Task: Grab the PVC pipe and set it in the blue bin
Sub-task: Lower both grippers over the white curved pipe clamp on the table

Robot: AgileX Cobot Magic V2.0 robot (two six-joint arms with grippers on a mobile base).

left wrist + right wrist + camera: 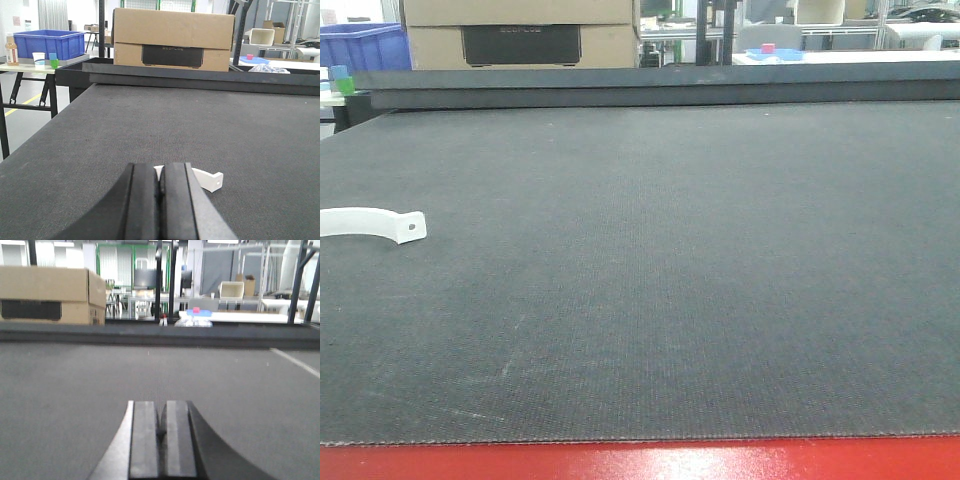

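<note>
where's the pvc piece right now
In the front view the white PVC piece lies at the far left edge of the dark mat; the left wrist view shows it just beyond the left gripper.

Bare worktop (700,280) is stretching right of the white pipe clamp (370,222); a cardboard box (520,30) is standing behind the far edge.

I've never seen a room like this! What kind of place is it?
Probably a workshop or factory lab. There's a big cardboard box, a blue bin on a folding table, and workbenches with metal posts farther back.
</note>
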